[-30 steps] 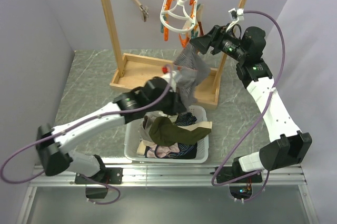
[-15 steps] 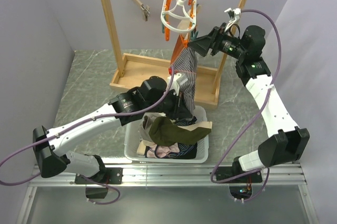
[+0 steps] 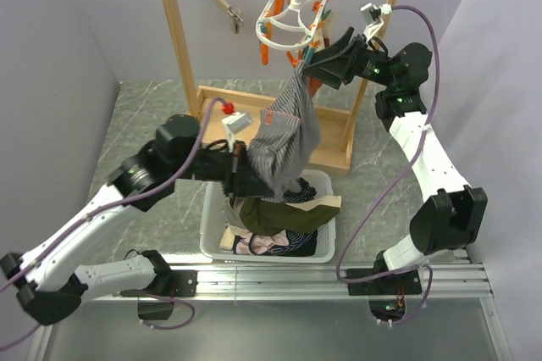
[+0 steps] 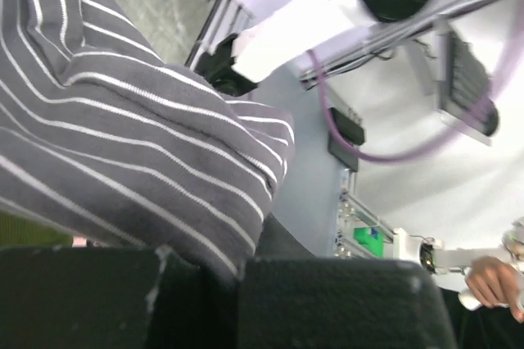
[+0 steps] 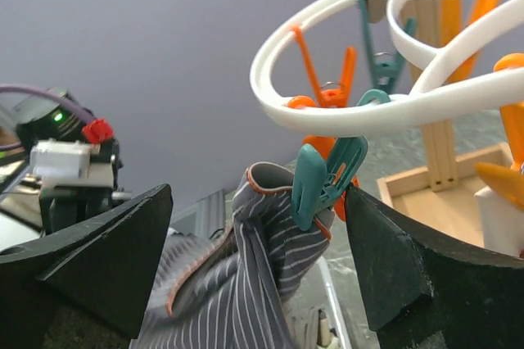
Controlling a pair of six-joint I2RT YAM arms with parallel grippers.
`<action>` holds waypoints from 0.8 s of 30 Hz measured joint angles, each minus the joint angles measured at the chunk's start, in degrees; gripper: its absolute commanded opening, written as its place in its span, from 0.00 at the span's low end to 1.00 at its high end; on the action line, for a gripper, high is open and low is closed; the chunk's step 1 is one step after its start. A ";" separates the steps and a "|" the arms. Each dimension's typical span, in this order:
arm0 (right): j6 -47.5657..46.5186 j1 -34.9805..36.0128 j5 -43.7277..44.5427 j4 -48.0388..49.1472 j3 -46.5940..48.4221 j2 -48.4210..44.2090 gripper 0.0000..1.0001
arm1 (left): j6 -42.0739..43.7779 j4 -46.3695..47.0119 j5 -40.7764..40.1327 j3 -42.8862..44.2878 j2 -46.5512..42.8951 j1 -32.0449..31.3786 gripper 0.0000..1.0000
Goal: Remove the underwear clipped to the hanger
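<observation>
"Where is the striped underwear [image 3: 288,136]?"
"It hangs from a teal peg [image 5: 323,177] on the hanger [image 3: 292,13]. Your left gripper [image 4: 217,275] pinches its bottom. Your right gripper [image 5: 258,193] is wide open at the peg."
"Next?"
"I think you squeeze the peg, then pull."

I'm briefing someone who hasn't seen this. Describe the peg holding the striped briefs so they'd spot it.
On the wooden rack's top bar hangs a white ring hanger. Hanging from it, a teal peg pinches the orange-trimmed edge of the grey striped briefs.
</observation>
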 measured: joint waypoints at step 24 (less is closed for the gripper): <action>17.64 0.31 -0.37 20.28 5.40 10.45 0.71 | 0.02 -1.03 13.90 -6.03 -0.76 4.15 0.00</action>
